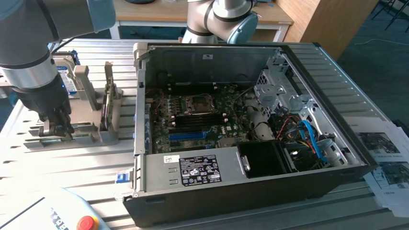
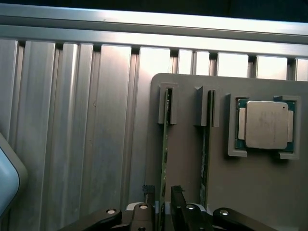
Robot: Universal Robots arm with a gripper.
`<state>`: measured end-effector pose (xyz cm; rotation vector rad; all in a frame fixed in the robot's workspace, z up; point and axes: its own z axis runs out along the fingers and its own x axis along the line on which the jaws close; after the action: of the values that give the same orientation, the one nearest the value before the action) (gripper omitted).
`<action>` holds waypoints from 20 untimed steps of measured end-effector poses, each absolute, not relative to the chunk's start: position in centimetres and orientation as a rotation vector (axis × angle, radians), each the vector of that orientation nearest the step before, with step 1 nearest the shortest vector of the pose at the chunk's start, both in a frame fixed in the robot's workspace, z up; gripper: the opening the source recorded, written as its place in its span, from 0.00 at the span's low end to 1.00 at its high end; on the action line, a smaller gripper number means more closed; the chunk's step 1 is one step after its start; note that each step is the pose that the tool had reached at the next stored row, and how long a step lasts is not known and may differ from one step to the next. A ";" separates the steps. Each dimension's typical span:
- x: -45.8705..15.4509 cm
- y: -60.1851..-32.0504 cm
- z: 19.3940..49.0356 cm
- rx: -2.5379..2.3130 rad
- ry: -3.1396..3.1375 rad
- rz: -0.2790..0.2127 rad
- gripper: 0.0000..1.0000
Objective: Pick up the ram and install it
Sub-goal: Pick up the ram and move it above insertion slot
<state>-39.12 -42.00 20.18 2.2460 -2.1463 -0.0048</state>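
The end effector (image 2: 163,192) is down at the near end of the holder (image 2: 185,144), partly closed. Its fingers (image 2: 148,190) stand astride the ram (image 2: 166,139) and, as far as I can judge, do not pinch it. The ram stands on its long edge in a slot of the holder, and grey end posts keep it upright so that the thin board offers both flat faces to the fingers. It has not yet been lifted out.

Just beside it a second stick (image 2: 208,144) stands the same way in its own slot. Beyond that, a CPU (image 2: 265,124) lies flat in a shallow square recess, boxed in at the corners so it cannot slide.

In the exterior view the end effector (image 1: 56,125) hangs straight down from the arm over the holder (image 1: 86,132), which suits a grip from above. The holder sits on a desk (image 1: 76,165) of ribbed aluminium. Just beside it, toward the exterior view's right, a PC case (image 1: 255,187) lies on its side with the cover off, so the motherboard (image 1: 191,117) faces up and its blue slots (image 1: 188,135) are exposed.

Printed sheets (image 1: 383,148) lie past the case, and a red stop button (image 1: 86,223) sits at the near corner. Behind the desk are a wooden table (image 1: 153,17) and a dark floor.
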 end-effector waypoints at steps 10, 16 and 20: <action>-39.2 -41.9 20.2 2.248 -2.148 -0.001 0.27; -39.5 -41.9 20.2 2.248 -2.148 0.000 0.27; -39.5 -41.9 20.2 2.248 -2.148 0.000 0.27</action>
<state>-39.46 -41.90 20.19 2.2479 -2.1482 -0.0003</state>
